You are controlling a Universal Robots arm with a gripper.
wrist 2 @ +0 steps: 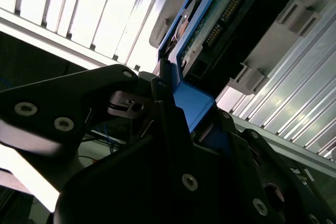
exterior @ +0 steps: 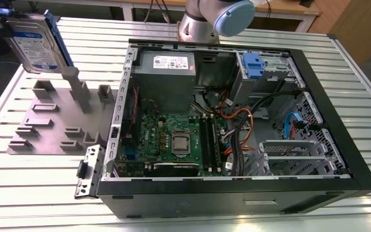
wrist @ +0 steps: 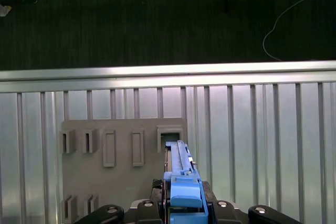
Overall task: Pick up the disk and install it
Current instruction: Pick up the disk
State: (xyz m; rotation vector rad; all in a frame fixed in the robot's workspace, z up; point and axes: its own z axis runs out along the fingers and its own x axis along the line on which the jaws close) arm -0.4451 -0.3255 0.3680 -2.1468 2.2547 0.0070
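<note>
The disk [exterior: 37, 41] is a silver drive with a white-and-blue label and a blue carrier frame. It stands on edge at the exterior view's far left, over the tall posts of the grey holder plate [exterior: 50, 121]. I cannot tell whether it still touches the posts. My gripper [exterior: 6, 13] grips its upper end and is shut on it. In the first wrist view the blue frame edge [wrist: 181, 182] sits between my black fingers [wrist: 144, 208]. In the second wrist view the blue frame [wrist 2: 191, 103] and the drive's circuit board side [wrist 2: 220, 14] show.
An open computer case [exterior: 340, 145] lies at the exterior view's right, with motherboard [exterior: 172, 140], cables and a grey power supply [exterior: 166, 63]. A bare blue bracket [exterior: 253, 65] sits in its drive bay. The arm base [exterior: 205, 19] stands behind the case. The slatted table's edge [wrist: 168, 72] borders dark floor.
</note>
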